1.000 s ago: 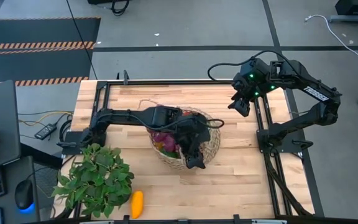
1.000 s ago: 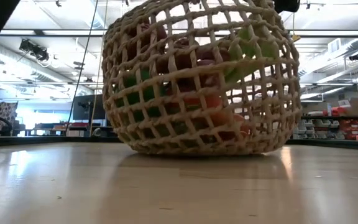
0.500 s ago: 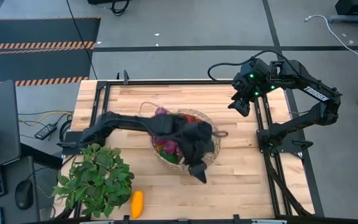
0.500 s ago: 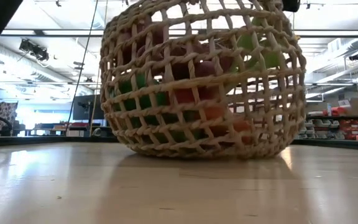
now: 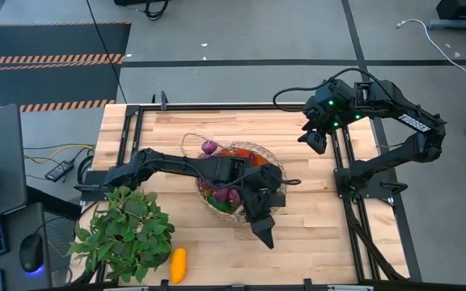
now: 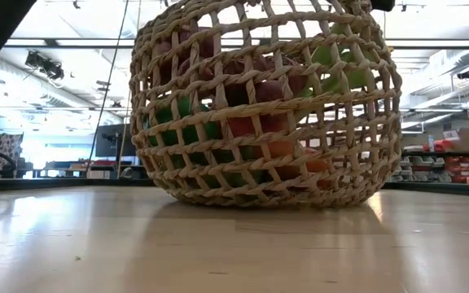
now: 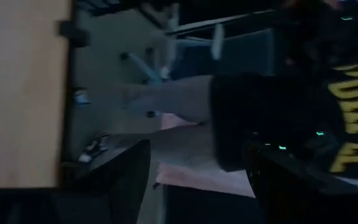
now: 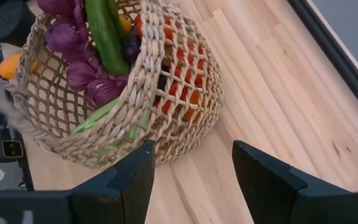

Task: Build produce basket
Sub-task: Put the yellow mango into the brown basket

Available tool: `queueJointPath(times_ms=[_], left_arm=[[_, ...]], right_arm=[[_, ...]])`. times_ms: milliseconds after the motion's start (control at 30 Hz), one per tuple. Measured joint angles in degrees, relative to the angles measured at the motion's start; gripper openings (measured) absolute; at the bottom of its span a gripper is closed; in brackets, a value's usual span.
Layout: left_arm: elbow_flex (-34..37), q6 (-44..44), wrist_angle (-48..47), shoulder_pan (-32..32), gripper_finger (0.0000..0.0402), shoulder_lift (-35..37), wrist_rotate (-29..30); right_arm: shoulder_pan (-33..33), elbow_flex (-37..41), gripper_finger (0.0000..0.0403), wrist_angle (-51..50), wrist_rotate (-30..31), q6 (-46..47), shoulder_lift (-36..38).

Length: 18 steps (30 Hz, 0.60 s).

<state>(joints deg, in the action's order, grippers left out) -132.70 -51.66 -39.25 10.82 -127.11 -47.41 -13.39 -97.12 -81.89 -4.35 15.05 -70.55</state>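
Observation:
The tan open-weave basket (image 5: 213, 200) (image 6: 267, 106) (image 8: 135, 118) rests on its rounded underside mid-table and leans a little. It is filled with produce (image 5: 226, 194): a cucumber (image 8: 104, 31), purple pieces (image 8: 73, 68), and red and orange fruit behind the weave. One purple piece (image 5: 209, 147) sits at the far rim. A yellow squash (image 5: 179, 265) lies on the table by the near edge. My left arm reaches across the basket; its gripper (image 5: 265, 238) (image 7: 197, 186) is open, just past the near rim, with nothing between the fingers. My right gripper (image 5: 314, 144) (image 8: 191, 180) waits open at the far right.
A leafy potted plant (image 5: 128, 234) stands at the near left corner, beside the squash. Dark rails (image 5: 346, 162) run along the table's sides. Bare wood (image 5: 322, 234) lies to the right of the basket and near it. A person in a dark shirt (image 7: 328, 124) stands beyond the table.
My left gripper has moved from above the basket toward the table's near edge, ending past the near rim. The basket has rocked and its wall has rounded out. A purple piece has come into sight at the far rim. The right arm has hardly moved.

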Motion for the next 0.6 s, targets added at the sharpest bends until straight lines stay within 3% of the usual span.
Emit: queueJointPath(times_ms=[233, 500, 600], left_arm=[[0.0, -6.2, 8.4, 0.4, 0.0263, 0.0, -2.7], [0.0, 3.0, -5.2, 0.7, 0.0263, -1.5, 0.2], [0.0, 2.1, -3.6, 0.7, 0.0262, -3.5, 0.2]], right_arm=[[0.1, 0.0, 0.022, 0.1, 0.4, 0.0, 0.9], [0.2, 0.0, 0.022, 2.5, 0.5, 2.8, 1.5], [0.3, 0.0, 0.022, 3.0, 0.5, 3.0, 1.7]])
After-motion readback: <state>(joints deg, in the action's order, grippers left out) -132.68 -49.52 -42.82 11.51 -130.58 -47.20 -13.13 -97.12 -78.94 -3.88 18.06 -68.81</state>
